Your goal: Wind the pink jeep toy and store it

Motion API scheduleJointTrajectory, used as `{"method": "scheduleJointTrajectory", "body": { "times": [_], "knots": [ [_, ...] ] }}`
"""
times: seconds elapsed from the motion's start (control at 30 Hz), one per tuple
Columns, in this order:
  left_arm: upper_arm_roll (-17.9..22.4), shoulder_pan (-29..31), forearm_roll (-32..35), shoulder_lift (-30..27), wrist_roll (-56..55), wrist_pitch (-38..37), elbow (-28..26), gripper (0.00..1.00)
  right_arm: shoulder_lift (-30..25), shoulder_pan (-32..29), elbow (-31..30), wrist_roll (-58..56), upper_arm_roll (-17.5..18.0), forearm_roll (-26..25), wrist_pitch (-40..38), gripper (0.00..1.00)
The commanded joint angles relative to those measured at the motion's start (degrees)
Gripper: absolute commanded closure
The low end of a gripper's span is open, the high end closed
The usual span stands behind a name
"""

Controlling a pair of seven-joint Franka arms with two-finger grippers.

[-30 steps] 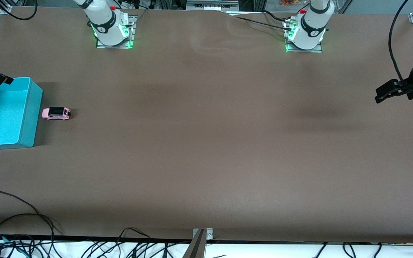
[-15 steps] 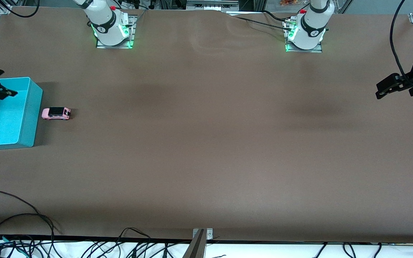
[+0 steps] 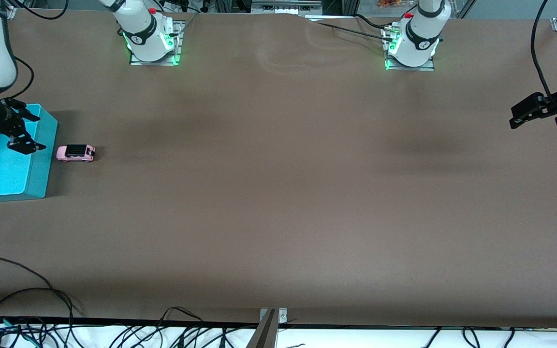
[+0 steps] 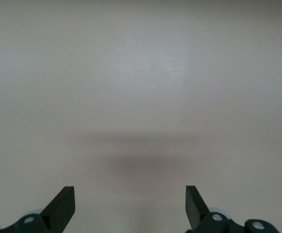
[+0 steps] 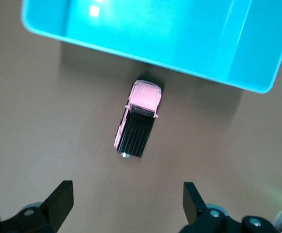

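The pink jeep toy [image 3: 76, 152] stood on the brown table [image 3: 278, 193], just beside the outer wall of the teal bin [image 3: 36, 179], at the right arm's end of the table. In my right wrist view the jeep [image 5: 137, 119] had its pink bonnet toward the bin [image 5: 189, 48] and its black roof plainly showing.

My right gripper [image 3: 22, 137] hung over the rim of the bin on the jeep's side, fingers spread wide and holding nothing. My left gripper [image 3: 525, 113] waited over the bare table at the left arm's end, also spread and unladen; its wrist view showed only plain tabletop between the fingertips [image 4: 65, 204].

I judged the jeep to be a light, stiff little thing, hard plastic or die-cast, and free on its wheels, so a push from one finger alone would likely send it rolling or skew it against the bin wall. Its sides looked flat and parallel, which made them the best hold: I would close across the width of the body, at the doors below the roof, and keep clear of the wheels. Being so small, it might twist or pop out if pinched off-centre or too near one end.
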Motion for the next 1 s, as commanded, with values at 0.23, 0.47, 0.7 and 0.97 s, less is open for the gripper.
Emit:
{"method": "scheduleJointTrajectory", "body": {
  "times": [0.23,0.47,0.7,0.97],
  "knots": [
    [0.53,-0.11,-3.4,0.68,1.28,-1.69,1.35,0.0,3.47,0.06,-8.0,8.32,0.03,-0.55,14.96,0.0],
    [0.53,-0.37,-2.96,1.3,1.55,-1.6,1.44,0.0,7.42,0.06,-9.5,10.86,0.03,-0.29,20.42,0.0],
    [0.62,-0.37,-3.49,1.74,1.72,-1.6,1.88,0.0,11.38,0.06,-10.64,13.94,0.03,-0.29,26.31,0.0],
    [0.53,-0.46,-3.31,1.91,1.9,-1.52,1.88,0.0,12.52,-0.29,-14.07,13.94,0.03,-0.29,32.12,0.0]
  ]
}}
